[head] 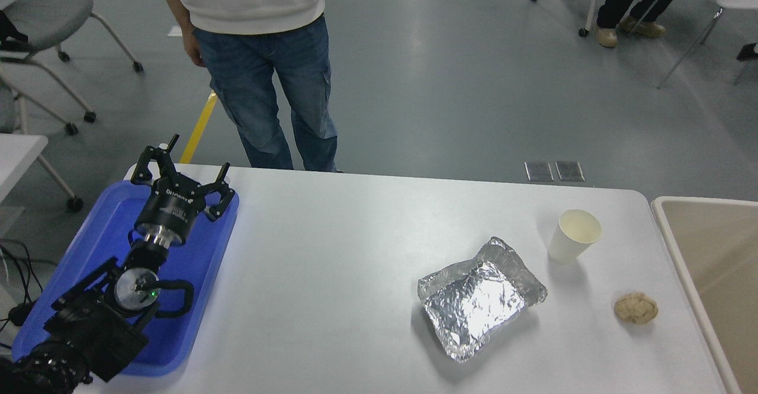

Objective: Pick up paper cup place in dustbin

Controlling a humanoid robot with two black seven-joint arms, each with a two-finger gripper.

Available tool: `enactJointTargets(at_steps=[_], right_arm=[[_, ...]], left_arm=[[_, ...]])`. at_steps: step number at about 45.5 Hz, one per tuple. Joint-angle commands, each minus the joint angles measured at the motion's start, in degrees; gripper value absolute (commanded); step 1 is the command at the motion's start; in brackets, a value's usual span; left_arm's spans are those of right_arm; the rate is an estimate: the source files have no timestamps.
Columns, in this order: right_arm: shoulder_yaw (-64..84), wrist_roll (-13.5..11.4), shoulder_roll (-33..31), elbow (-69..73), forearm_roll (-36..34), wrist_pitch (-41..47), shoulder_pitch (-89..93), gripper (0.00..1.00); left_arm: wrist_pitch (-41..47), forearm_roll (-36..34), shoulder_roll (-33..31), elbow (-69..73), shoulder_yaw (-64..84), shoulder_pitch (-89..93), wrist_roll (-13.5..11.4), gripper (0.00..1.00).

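Observation:
The white paper cup point(573, 237) stands upright on the white table point(331, 252) at the far right, with its cream inside showing. The beige dustbin point(710, 202) stands off the table's right edge, close to the cup, and is cut off by the picture's edge. My left gripper point(180, 166) is open and empty, parked over the blue tray point(100, 228) at the left, far from the cup. My right gripper is out of view.
A crinkled silver foil tray point(479, 299) lies in front and to the left of the cup. A crumpled brown paper ball point(636, 308) lies near the dustbin. A person point(260, 56) stands at the table's far side. Chairs stand at the back.

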State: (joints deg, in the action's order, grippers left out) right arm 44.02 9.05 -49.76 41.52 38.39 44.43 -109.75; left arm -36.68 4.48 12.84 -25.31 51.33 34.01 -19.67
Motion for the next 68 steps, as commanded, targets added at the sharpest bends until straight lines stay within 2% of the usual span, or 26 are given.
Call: enactJointTargets(at_steps=[1,20,34,47,68], right_arm=[[10.64,-0.35,4.85,5.14,0.9,0.57,-11.0,1.0],[14.33,-0.44,6.87,20.7,0.46,0.57,-19.53,1.0],[20.92,-0.44,10.92,20.97,-0.86,0.57,-21.29,1.0],[21.98,-0.44,10.65,25.36,-2.53,0.57,-20.59,1.0],[20.75,-0.35,10.74,23.87,-4.11,0.57,-14.53,1.0]], left_arm=[[-0.05,0.01,0.0,0.0,0.0,0.0,-0.02,1.0],[-0.05,0.01,0.0,0.0,0.0,0.0,-0.02,1.0],[0.03,0.01,0.0,0.0,0.0,0.0,0.07,1.0],[-0.05,0.01,0.0,0.0,0.0,0.0,-0.02,1.0],[0.03,0.01,0.0,0.0,0.0,0.0,-0.02,1.0]])
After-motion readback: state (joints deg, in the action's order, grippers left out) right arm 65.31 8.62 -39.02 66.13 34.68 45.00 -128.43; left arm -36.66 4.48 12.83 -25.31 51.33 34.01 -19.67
